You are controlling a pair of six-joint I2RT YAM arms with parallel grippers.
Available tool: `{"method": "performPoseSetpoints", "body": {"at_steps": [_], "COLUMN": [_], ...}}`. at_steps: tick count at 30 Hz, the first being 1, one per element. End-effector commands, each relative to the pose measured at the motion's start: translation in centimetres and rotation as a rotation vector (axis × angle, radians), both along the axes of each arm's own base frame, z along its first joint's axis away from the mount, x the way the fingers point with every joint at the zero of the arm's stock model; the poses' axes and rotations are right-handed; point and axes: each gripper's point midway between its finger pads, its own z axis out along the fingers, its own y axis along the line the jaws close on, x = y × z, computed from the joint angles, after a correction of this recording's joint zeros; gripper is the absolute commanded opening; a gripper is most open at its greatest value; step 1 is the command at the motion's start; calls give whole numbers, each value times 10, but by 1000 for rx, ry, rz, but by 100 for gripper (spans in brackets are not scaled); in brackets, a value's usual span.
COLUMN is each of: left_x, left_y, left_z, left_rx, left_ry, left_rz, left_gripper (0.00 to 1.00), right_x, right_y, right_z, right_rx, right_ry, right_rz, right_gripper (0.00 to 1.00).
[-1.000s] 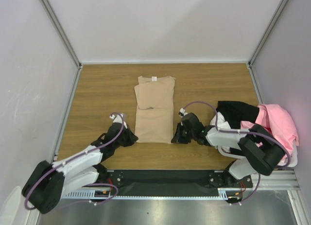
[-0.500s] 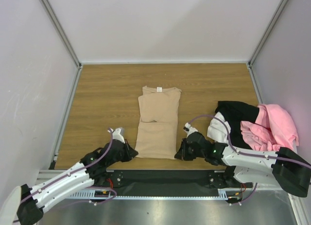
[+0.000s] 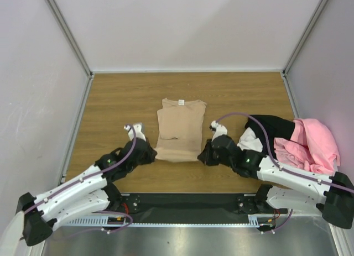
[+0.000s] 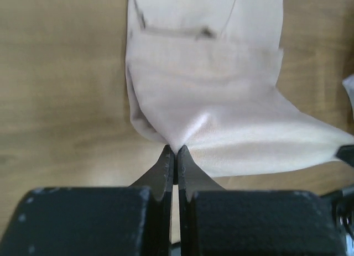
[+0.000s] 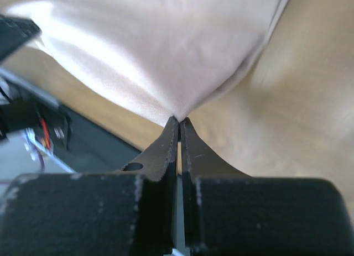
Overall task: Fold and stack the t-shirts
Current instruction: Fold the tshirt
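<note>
The tan t-shirt [image 3: 178, 129] looks light, limp and a little slick, so I judge it will sag and slip unless I take it by its hem corners. That is where I have it: the left gripper [image 4: 175, 155] is pressed together on its near-left corner and the right gripper [image 5: 178, 123] pinches its near-right corner, with the near edge drawn up off the wooden surface [image 3: 110, 101] between them. The rest of the shirt lies flat, stretching away from both grippers, and the heap of black, white and pink t-shirts [image 3: 287, 137] sits apart to its right.
</note>
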Motion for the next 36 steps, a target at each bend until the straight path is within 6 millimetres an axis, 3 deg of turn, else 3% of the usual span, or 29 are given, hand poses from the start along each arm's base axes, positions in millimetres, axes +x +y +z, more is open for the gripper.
{"method": "performPoseSetpoints", "body": {"at_steps": [1,2,3,5,9,12,13,14,19,26,36], "left_x": [45,53,68,87,120,139,146,150,172,193,240], "left_y": [6,1,9,5,1,-7,-10,-11,-10,-10,-21], "left_z": [46,52,51,63,79,91,103,96,105,102,108], "left_rx": [73,49,50,34,127,163,153,165,152,131,118], "left_ry": [-143,-152,-142,-174,-185,-177,-193,-163,-163,-136,-166], "left_rz": [34,22,59,32,-5,-45,-51,-54,-44,-27,-51], "left_gripper": [0,0,0,0,0,0,1,0,0,0,0], "right_x": [45,56,64,85,122,140,144,148,169,200,231], "right_y": [-17,-15,-17,-25,-35,-33,-32,-30,-24,-32,-36], "right_z": [39,56,62,69,63,72,75,79,80,85,76], "right_rx": [-56,-51,-61,-78,-79,-14,-11,-9,-46,-38,-51], "right_ry": [-162,-221,-252,-286,-251,-223,-226,-230,-220,-207,-195], "right_rz": [-46,-25,-28,-59,-80,-63,-56,-46,-4,-29,-52], "right_gripper": [0,0,0,0,0,0,0,0,0,0,0]}}
